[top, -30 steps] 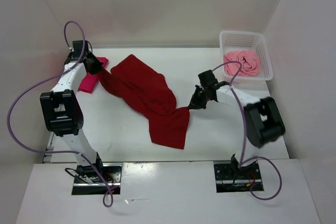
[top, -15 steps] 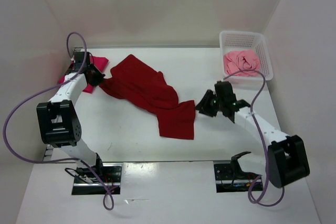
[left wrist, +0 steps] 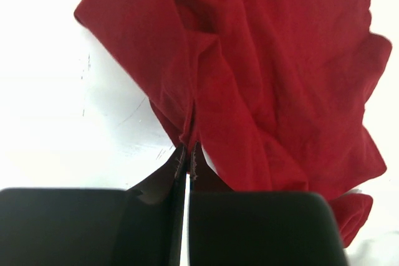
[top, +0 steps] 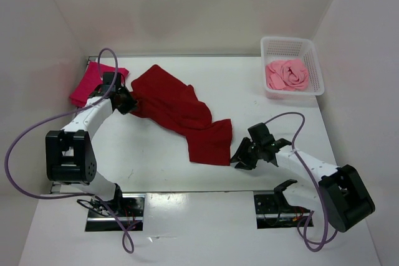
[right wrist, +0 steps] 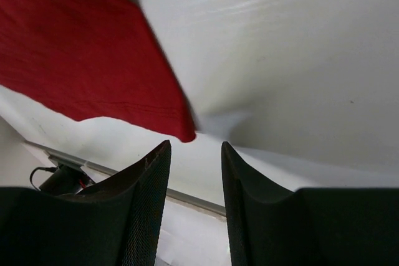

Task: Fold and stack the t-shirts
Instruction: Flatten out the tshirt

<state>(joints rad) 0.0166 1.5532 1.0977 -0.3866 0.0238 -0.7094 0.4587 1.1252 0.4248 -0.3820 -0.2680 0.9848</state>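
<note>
Presently the left gripper (top: 126, 101) is clamped on an edge of the crumpled dark crimson cloth t-shirt (top: 181, 116), while the right gripper (top: 240, 159) hangs jaws apart beside its near corner.

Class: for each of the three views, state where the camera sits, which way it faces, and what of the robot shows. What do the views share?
Top external: above and behind the arm bases, looking down on the table; both arms, left hand and right hand show.
Left wrist: on the left arm, facing down along its shut fingers, which pinch the dark red shirt.
Right wrist: on the right arm, facing past its open fingers at the shirt's corner and table.
Shared: all three show the dark red shirt.
</note>
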